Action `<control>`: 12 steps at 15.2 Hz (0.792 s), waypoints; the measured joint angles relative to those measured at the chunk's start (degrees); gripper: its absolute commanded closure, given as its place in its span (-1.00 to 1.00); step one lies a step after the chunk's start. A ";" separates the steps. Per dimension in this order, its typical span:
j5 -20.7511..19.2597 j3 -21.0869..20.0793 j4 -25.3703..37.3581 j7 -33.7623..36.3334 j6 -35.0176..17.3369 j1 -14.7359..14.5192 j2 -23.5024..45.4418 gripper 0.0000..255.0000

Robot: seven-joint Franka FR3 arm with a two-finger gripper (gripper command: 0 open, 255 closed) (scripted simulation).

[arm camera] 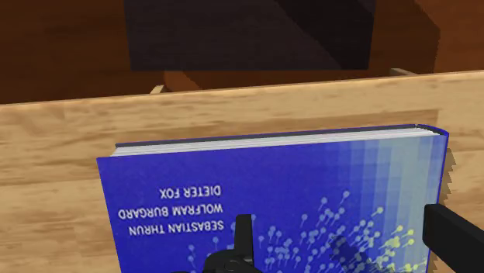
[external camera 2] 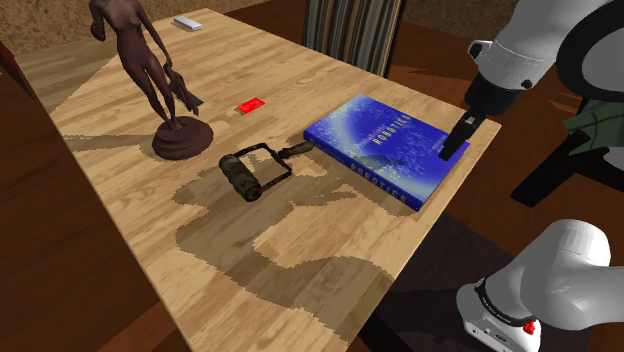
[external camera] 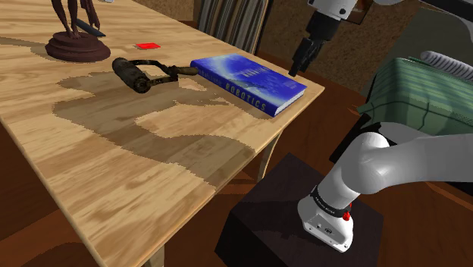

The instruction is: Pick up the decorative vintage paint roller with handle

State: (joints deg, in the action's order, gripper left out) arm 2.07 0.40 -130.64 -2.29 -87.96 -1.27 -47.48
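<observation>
Fingers (arm camera: 454, 236) black, standing wide apart with nothing between them; gripper (arm camera: 349, 233) hangs over the blue book (arm camera: 271, 194), and the cover under it shows author names. Gripper is empty and touches nothing.

Shoulder view: dark stand (external camera: 273, 205) sits low at 5 o'clock, off the wooden table (external camera: 114, 167). Gripper (external camera: 301, 61) is up in the air at 2 o'clock of the book (external camera: 246, 82), over the book's end far from the paint roller (external camera: 144, 73). Roller lies flat on the table at 9 o'clock of the book, well apart from the gripper.

Roller look: short, dark, rough-looking cylinder, a thin dark wire frame looping off it, and a brown handle pointing toward the book. Handle tip is just beside the book's near corner; cannot tell if they touch.

Second exterior view: roller (external camera 2: 255, 172) is at 8 o'clock of the book (external camera 2: 385, 150), with the cylinder end farthest from the book. Gripper (external camera 2: 452, 148) is at the book's 3 o'clock edge, above it. Dark brown statue (external camera 2: 160, 90) on a round base stands at 10 o'clock of the roller, near but apart. Small red card (external camera 2: 250, 105) lies flat at 12 o'clock of the roller. Table (external camera 2: 300, 250) shows a broad arm shadow around the roller.
</observation>
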 measured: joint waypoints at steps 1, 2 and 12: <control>0.00 0.00 0.00 0.00 0.00 0.00 0.00 -1.00; 0.34 -0.43 0.48 0.60 -0.46 -0.06 1.03 -1.00; 5.34 -8.78 10.09 12.98 -6.72 -0.77 18.62 -1.00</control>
State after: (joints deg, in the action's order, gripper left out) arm 7.41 -8.38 -120.55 10.70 -94.68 -2.04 -28.86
